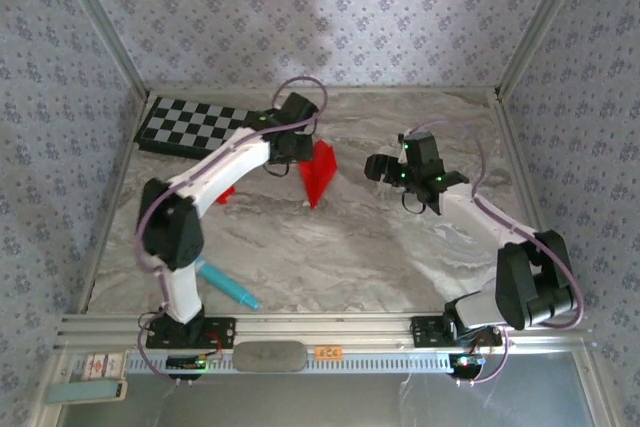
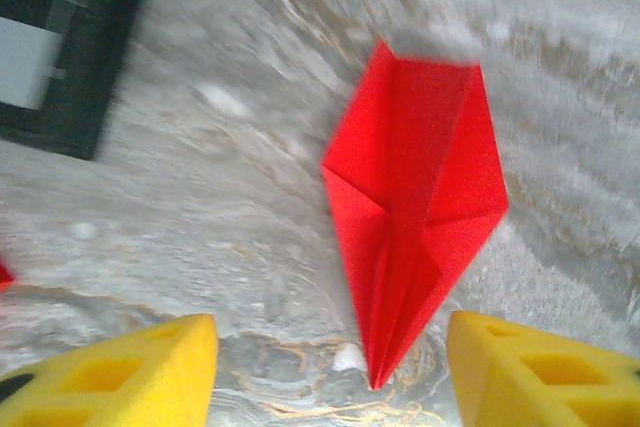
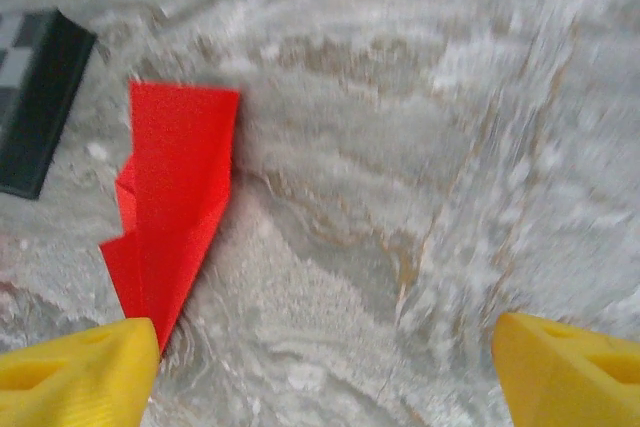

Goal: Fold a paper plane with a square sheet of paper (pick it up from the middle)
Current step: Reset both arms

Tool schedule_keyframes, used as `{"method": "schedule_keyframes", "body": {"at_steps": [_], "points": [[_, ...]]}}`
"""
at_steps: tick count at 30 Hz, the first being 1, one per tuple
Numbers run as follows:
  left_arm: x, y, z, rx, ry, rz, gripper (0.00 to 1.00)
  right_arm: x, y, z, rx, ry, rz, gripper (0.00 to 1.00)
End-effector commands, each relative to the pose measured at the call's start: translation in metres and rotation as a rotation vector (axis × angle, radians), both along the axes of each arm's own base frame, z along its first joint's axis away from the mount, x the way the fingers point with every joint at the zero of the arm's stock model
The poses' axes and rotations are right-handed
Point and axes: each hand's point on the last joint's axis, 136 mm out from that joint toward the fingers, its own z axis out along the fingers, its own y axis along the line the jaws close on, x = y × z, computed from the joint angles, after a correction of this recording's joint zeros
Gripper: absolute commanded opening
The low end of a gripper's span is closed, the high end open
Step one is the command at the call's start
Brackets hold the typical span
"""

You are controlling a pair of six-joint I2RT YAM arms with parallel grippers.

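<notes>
The left claw (image 2: 330,347) gapes wide and empty, held well above the paper plane (image 2: 420,187) lying on the surface (image 2: 200,197). The right claw (image 3: 325,332) is likewise spread, holding nothing.

Our left arm (image 1: 215,172) rises from its base, then stretches forward and to the right, with the wrist bent downward at its end. Our left gripper (image 1: 303,150) points down with its jaws wide apart. Its yellow fingers (image 2: 120,372) sit at the two lower corners of the left wrist view. Our right arm (image 1: 480,217) folds up from its base and runs forward and to the left. Our right gripper (image 1: 378,167) faces toward the left one, well apart from it. Its jaws are also spread wide, and its yellow pads (image 3: 570,372) are far apart in the right wrist view.
</notes>
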Motion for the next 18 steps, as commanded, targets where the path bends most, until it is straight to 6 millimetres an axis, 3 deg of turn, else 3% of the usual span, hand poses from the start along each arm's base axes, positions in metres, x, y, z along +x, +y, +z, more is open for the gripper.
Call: {"method": "schedule_keyframes", "body": {"at_steps": [1,5,9,12,18], "points": [[-0.001,0.055,0.049,0.027,-0.212,0.148,0.73,0.008,-0.025,0.044,-0.137,-0.126,-0.038,0.95],[-0.021,0.122,0.063,0.086,-0.368,0.275,0.95,0.007,-0.059,0.063,-0.238,-0.18,-0.153,1.0],[-0.05,0.184,0.055,0.115,-0.454,0.425,1.0,0.0,-0.103,0.068,-0.344,-0.228,-0.31,1.0],[-0.074,0.222,0.042,0.172,-0.531,0.54,1.0,-0.009,-0.135,0.054,-0.4,-0.216,-0.428,1.0],[-0.106,0.272,-0.002,0.24,-0.615,0.633,1.0,-0.029,-0.183,0.009,-0.453,-0.197,-0.574,1.0]]}}
